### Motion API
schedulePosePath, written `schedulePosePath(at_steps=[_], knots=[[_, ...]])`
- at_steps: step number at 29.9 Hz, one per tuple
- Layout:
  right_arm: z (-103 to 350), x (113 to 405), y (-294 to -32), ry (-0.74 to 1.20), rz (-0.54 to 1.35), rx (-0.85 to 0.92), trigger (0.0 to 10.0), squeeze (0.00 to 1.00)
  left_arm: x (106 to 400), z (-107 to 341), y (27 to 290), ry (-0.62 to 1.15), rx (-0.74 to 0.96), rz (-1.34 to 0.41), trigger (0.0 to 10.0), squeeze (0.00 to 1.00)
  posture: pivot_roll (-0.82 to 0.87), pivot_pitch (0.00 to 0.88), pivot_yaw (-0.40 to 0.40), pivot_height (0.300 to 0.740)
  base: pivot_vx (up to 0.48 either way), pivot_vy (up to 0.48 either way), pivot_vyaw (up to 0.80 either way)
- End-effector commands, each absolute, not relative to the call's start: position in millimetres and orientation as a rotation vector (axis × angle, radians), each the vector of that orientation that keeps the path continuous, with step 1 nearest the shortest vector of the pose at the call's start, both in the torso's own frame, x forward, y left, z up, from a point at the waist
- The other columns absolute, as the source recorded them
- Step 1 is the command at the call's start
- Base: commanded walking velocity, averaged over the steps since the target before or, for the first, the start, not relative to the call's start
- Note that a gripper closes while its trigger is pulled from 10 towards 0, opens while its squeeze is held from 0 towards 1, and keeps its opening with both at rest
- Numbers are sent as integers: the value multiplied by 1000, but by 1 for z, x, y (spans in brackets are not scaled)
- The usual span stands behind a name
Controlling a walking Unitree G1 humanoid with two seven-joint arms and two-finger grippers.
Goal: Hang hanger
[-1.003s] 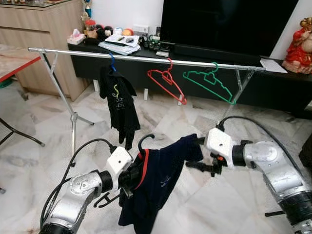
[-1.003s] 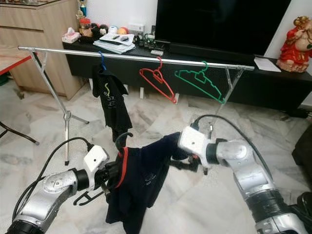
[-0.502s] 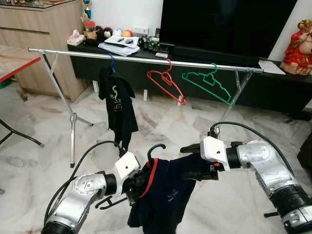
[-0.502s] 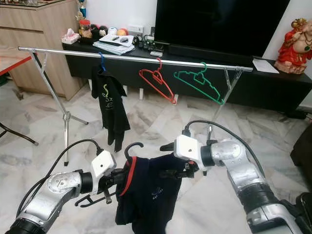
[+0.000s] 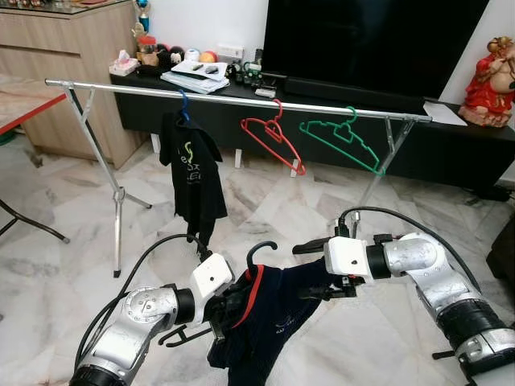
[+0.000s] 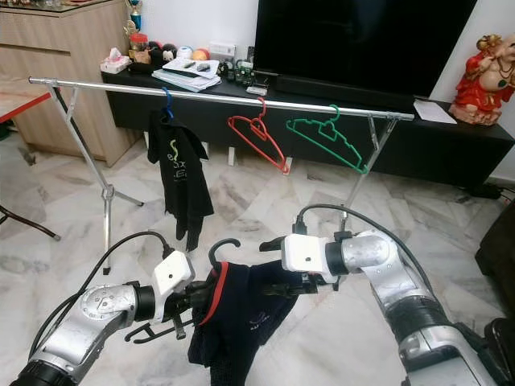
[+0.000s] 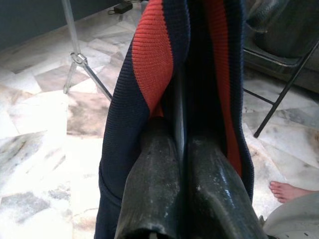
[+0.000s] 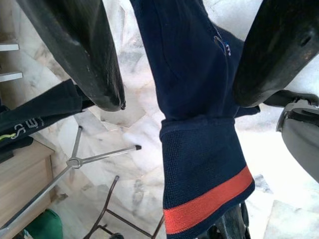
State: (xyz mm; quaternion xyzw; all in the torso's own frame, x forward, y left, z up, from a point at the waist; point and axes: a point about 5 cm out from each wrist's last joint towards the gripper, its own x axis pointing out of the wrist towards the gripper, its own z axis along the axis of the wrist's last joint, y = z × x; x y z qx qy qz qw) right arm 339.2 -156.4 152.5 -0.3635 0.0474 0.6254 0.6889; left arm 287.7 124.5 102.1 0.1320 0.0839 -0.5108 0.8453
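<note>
Rail (image 5: 241,100): three hangers | left tool (image 5: 228,310) clamped on navy shirt's hanger | right tool (image 5: 315,270) apart

The floor (image 5: 56,201) is pale marble with grey and brown veining, glossy under even indoor light. At twelve o'clock a large dark television (image 5: 370,40) stands on a long black console (image 5: 451,145) against a white wall (image 5: 209,20). At ten o'clock is a light wooden cabinet (image 5: 56,72). Small clutter and papers (image 5: 193,74) lie on the console's left end, and a red figurine (image 5: 492,76) sits at two o'clock. A red-edged table (image 5: 20,100) juts in at nine o'clock.
</note>
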Motion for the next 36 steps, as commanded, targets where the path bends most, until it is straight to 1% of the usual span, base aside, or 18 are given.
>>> schedulePosePath(at_steps=[1,5,11,15,20,28,29,30,31,32,33,36], knots=[[156,343,-157,92,1380,-846,10000,0,291,115,117,123,312,-1108,10000,0,100,0,-114,740,0,0,0],[148,345,-149,126,1397,-783,10000,0,291,116,112,122,327,-1142,10000,0,103,15,-122,740,0,0,0],[145,349,-144,141,1368,-765,10000,0,291,120,108,109,329,-1162,10000,0,111,27,-118,740,0,0,0],[136,347,-143,187,1394,-821,10000,0,289,120,108,115,338,-1186,10000,0,116,35,-113,740,0,0,0],[133,346,-146,220,1403,-850,10000,0,289,121,108,121,345,-1198,10000,0,115,40,-107,740,0,0,0],[133,347,-148,241,1408,-841,10000,0,288,121,108,122,349,-1205,10000,0,118,43,-108,740,0,0,0],[132,347,-147,246,1402,-829,9608,0,288,121,108,122,351,-1206,10000,0,118,43,-108,740,0,0,0],[132,347,-146,245,1404,-809,6784,0,288,122,108,121,352,-1208,10000,0,120,43,-107,740,0,0,0],[132,347,-146,244,1405,-805,6784,0,288,122,108,121,352,-1208,10000,0,120,43,-107,740,0,0,0],[132,347,-145,237,1408,-797,2196,0,288,122,108,120,354,-1209,10000,0,121,43,-108,740,0,0,0],[132,347,-145,237,1409,-794,0,0,288,122,108,120,354,-1210,10000,0,121,43,-108,740,0,0,0],[130,346,-144,244,1418,-785,0,0,288,122,108,120,356,-1212,10000,0,121,43,-108,740,0,0,0]])
